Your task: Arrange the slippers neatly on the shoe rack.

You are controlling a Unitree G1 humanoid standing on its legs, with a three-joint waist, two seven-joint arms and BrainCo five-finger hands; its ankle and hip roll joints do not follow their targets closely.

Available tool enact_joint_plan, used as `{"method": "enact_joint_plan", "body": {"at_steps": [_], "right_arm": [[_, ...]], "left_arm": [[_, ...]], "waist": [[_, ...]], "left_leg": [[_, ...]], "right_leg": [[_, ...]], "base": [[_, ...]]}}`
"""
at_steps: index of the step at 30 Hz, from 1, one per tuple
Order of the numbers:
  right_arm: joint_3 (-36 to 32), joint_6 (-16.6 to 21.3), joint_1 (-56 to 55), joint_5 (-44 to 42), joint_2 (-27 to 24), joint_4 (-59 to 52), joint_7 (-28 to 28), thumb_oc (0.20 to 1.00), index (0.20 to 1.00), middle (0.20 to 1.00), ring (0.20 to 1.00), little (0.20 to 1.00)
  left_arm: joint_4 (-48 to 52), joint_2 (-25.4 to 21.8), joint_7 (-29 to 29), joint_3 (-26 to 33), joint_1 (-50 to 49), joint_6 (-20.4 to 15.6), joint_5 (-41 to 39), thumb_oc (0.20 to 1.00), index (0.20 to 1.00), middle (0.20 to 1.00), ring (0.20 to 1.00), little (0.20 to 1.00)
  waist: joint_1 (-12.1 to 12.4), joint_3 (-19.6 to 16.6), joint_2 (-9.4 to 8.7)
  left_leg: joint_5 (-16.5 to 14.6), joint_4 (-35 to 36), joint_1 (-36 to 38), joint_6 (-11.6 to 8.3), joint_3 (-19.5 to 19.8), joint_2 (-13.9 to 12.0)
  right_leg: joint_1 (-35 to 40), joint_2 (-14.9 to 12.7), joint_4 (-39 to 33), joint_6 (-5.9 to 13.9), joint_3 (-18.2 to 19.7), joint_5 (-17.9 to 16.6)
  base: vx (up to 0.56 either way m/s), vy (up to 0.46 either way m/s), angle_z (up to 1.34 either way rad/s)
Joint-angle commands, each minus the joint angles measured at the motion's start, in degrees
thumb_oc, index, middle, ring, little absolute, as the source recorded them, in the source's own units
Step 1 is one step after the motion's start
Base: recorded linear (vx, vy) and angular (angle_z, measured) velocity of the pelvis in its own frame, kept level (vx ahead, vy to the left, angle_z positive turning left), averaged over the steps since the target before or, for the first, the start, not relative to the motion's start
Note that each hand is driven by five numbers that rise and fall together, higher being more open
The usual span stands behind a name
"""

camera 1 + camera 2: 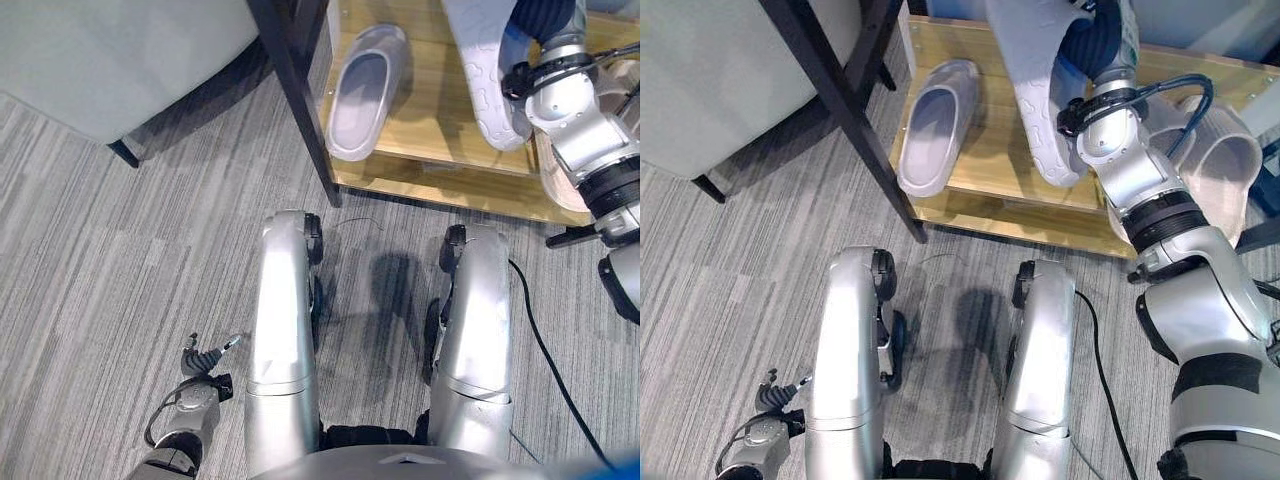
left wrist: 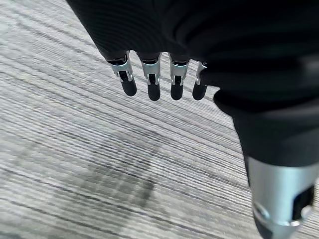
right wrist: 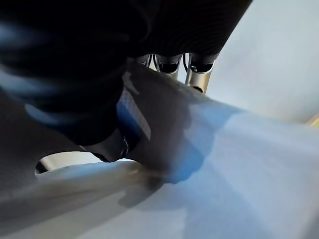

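One grey slipper (image 1: 365,88) lies sole down on the wooden shelf (image 1: 440,170) of the shoe rack, heel toward me. A second grey slipper (image 1: 1035,90) is held up on edge to its right, patterned sole facing me, its lower end close to the shelf. My right hand (image 1: 1095,40) is shut on it from the far side. In the right wrist view the thumb (image 3: 109,144) and fingers (image 3: 197,69) clamp the slipper (image 3: 164,119). My left hand (image 1: 205,360) hangs low over the carpet at the lower left, its fingers (image 2: 152,79) straight and holding nothing.
The rack's black post (image 1: 300,100) slants down just left of the lying slipper. A pale slipper (image 1: 1225,160) rests at the shelf's right end. A grey upholstered seat (image 1: 110,60) stands at the upper left on grey carpet (image 1: 120,260).
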State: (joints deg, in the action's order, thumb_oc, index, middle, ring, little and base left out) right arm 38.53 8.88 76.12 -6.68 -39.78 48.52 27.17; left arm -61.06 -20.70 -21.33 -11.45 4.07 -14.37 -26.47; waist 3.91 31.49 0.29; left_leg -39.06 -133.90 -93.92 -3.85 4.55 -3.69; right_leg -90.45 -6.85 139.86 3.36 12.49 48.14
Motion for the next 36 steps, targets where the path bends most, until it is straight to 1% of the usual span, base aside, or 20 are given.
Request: {"method": "enact_joint_plan", "body": {"at_steps": [1,5,11,15,18,20,22,24,25,27,28,30,34,36], "right_arm": [[-2.69,-1.18,1.08,-1.04,-2.95,-1.91,0.56,0.2,0.2,0.2,0.2,0.2],[-3.57,-2.08,0.26,-0.32,-2.23,1.96,0.97,0.2,0.2,0.2,0.2,0.2],[-5.22,-2.04,-1.41,-0.3,0.18,5.18,1.02,0.2,0.2,0.2,0.2,0.2],[-5.23,-1.64,-1.14,-1.31,1.85,6.56,0.6,0.2,0.2,0.2,0.2,0.2],[-3.83,-1.89,-0.76,0.37,2.17,6.6,0.01,0.2,0.2,0.2,0.2,0.2],[-4.19,-1.46,-0.41,-0.25,3.22,9.08,0.41,0.2,0.2,0.2,0.2,0.2],[-4.55,-1.5,-0.58,-0.79,3.15,9.44,0.94,0.2,0.2,0.2,0.2,0.2],[-5.1,-1.65,-0.42,-1.09,3.1,11.18,1.35,0.62,0.62,0.62,0.62,0.62],[-4.98,-1.83,-0.18,-1.12,3.08,12.36,1.26,1.0,1.0,1.0,1.0,1.0],[-4.15,-2.2,1.01,-0.72,3.59,15.57,0.71,1.0,1.0,1.0,1.0,1.0],[-4.51,-2.35,0.89,-3.22,6.2,14.24,0.62,1.0,1.0,1.0,1.0,1.0],[-5.26,-2.58,1.2,-4.68,7.49,15.06,0.71,1.0,1.0,1.0,1.0,1.0],[-5.36,-3.07,2.57,-5.98,8.36,17.71,0.58,1.0,1.0,1.0,1.0,1.0],[-5.43,-3.0,3.27,-6.38,8.89,19.14,0.7,1.0,1.0,1.0,1.0,1.0]], "left_arm": [[-1.46,-0.43,-0.01,-3.39,0.04,-1.02,-0.99,1.0,1.0,1.0,1.0,1.0],[-2.76,-0.29,-0.06,-3.7,0.62,-0.68,-0.13,1.0,1.0,1.0,1.0,1.0],[-4.17,0.08,-0.23,-3.94,1.21,-0.3,0.81,1.0,1.0,1.0,1.0,1.0],[-4.29,0.25,-0.16,-4.08,1.7,-0.48,0.18,1.0,1.0,1.0,1.0,1.0],[-4.84,0.52,-0.08,-4.15,1.75,-0.26,0.47,1.0,1.0,1.0,1.0,1.0],[-5.05,0.69,-0.14,-4.88,1.13,-0.12,0.84,1.0,1.0,1.0,1.0,1.0],[-4.92,0.72,-0.08,-5.17,0.61,-0.16,0.77,1.0,1.0,1.0,1.0,1.0],[-5.31,0.88,0.03,-5.43,0.25,-0.15,0.73,1.0,1.0,1.0,1.0,1.0],[-5.66,0.96,-0.01,-5.54,0.22,-0.07,0.85,1.0,1.0,1.0,1.0,1.0],[-6.24,0.95,0.16,-5.98,0.15,-0.04,1.13,1.0,1.0,1.0,1.0,1.0],[-6.37,1.21,0.03,-7.38,2.78,0.38,1.58,1.0,1.0,1.0,1.0,1.0],[-4.87,1.58,0.75,-8.01,2.68,0.55,0.48,1.0,1.0,1.0,1.0,1.0],[-4.62,1.6,1.89,-8.64,1.73,0.9,-0.08,1.0,1.0,1.0,1.0,1.0],[-6.08,2.05,2.73,-9.18,0.07,1.46,0.63,1.0,1.0,1.0,1.0,1.0]], "waist": [[1.46,-1.7,1.72],[1.33,-1.7,1.6],[1.37,-1.7,1.43],[1.8,-1.7,1.16],[1.99,-1.7,0.92],[2.46,-1.7,1.05],[2.78,-1.7,1.06],[2.91,-1.7,1.1],[2.95,-1.7,1.12],[3.27,-1.7,1.39],[2.5,-1.7,0.88],[2.56,-1.7,1.02],[2.78,-1.7,1.03],[3.07,-1.7,1.1]], "left_leg": [[-6.76,2.0,3.96,2.8,6.25,1.85],[-6.79,1.94,3.96,2.63,6.2,2.2],[-7.22,0.97,3.96,2.15,6.25,2.63],[-7.15,0.98,3.96,1.86,6.24,2.92],[-7.31,0.65,3.96,1.74,6.38,3.09],[-7.29,0.7,3.96,1.71,6.47,3.34],[-7.36,1.08,3.96,1.82,6.41,3.6],[-7.45,1.1,3.96,1.89,6.23,3.56],[-7.52,1.05,3.96,1.9,6.16,3.61],[-7.63,1.06,3.96,1.93,6.2,3.63],[-7.77,0.83,3.96,2.07,6.06,3.48],[-7.91,0.71,3.96,2.11,5.98,3.63],[-8.15,0.34,3.96,2.09,5.86,3.62],[-8.4,-0.1,3.96,2.07,5.78,3.58]], "right_leg": [[5.03,-1.48,0.26,-4.9,5.65,-5.56],[5.59,-1.59,0.4,-4.82,5.98,-5.71],[6.18,-1.85,1.19,-4.9,6.01,-5.62],[6.71,-1.85,1.35,-4.95,5.76,-5.82],[6.82,-1.85,1.51,-5.04,5.79,-5.76],[6.8,-1.72,1.48,-5.18,5.86,-5.88],[6.76,-1.7,1.19,-5.33,6.04,-6.03],[6.81,-1.77,1.12,-5.45,6.14,-6.14],[6.76,-1.66,1.16,-5.5,6.18,-6.16],[6.71,-1.69,0.97,-5.51,6.05,-6.27],[6.69,-1.41,0.96,-5.39,6.07,-6.5],[6.74,-1.23,1.02,-5.32,6.03,-6.47],[6.72,-1.23,1.22,-5.38,5.94,-6.28],[6.78,-1.28,1.45,-5.37,5.72,-6.34]], "base": [[0.01,0.024,0.06],[0.0,0.015,0.03],[0.0,0.011,0.0],[0.0,0.0,0.0],[0.0,0.0,0.0],[0.01,0.035,0.01],[0.0,0.019,0.0],[0.0,0.0,0.0],[-0.01,0.031,0.01],[0.0,0.04,0.02],[0.0,0.059,0.03],[0.0,0.062,0.0],[-0.01,0.028,-0.02],[0.0,0.053,-0.03]]}}
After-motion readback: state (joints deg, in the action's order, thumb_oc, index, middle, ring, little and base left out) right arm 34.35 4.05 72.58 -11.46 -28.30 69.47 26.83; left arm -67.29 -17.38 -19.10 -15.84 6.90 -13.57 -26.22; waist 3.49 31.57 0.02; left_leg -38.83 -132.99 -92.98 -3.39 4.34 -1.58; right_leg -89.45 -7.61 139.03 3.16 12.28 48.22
